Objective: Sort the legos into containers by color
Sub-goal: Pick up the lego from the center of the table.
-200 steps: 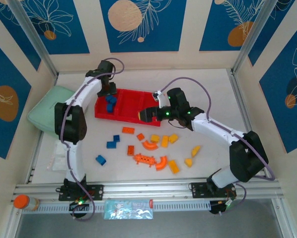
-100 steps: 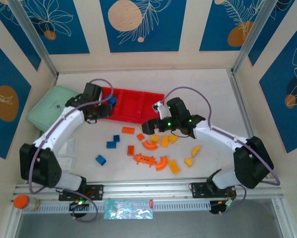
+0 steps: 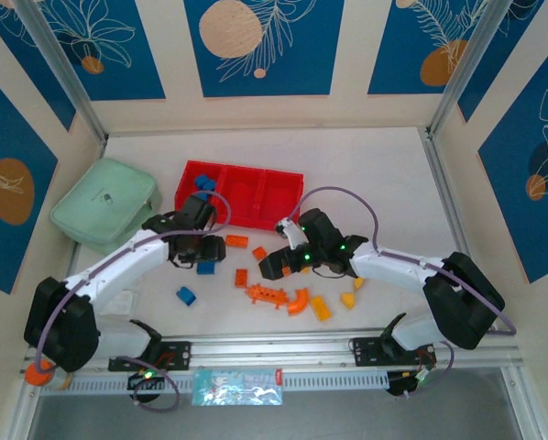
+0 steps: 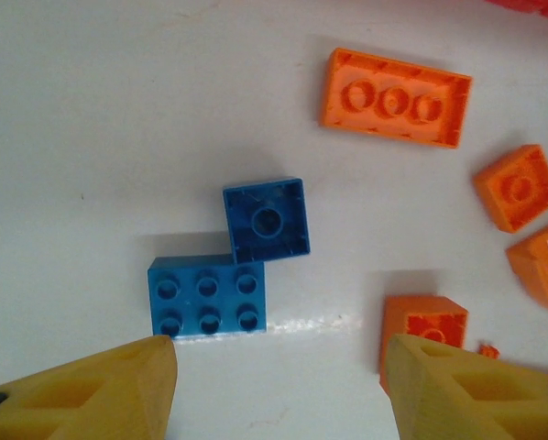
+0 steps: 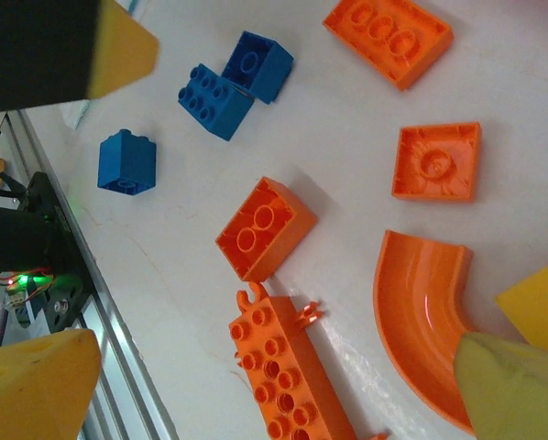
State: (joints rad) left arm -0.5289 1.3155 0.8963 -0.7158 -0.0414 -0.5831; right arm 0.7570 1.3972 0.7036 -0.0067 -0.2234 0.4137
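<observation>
The red tray (image 3: 256, 203) stands at the back of the table, with a blue brick (image 3: 203, 183) in its left compartment. My left gripper (image 3: 201, 252) (image 4: 279, 392) hangs open just above two touching blue bricks (image 3: 205, 268) (image 4: 207, 295), nothing between its fingers (image 4: 100, 394). My right gripper (image 3: 276, 264) (image 5: 274, 390) is open over the orange legos: a long studded brick (image 5: 297, 376) (image 3: 265, 295), a small brick (image 5: 265, 226) and a curved piece (image 5: 425, 321). Another blue brick (image 3: 185, 295) (image 5: 127, 162) lies apart at the left. Yellow bricks (image 3: 321, 309) lie to the right.
A mint-green rounded case (image 3: 104, 202) sits at the left, beside the tray. More orange bricks (image 4: 398, 96) (image 4: 517, 187) lie between the tray and the grippers. The two grippers are close together. A metal rail (image 3: 274, 348) runs along the near edge.
My left arm has swung from the tray's left compartment down to the blue bricks on the table. My right gripper has come away from the tray's right end toward the orange bricks.
</observation>
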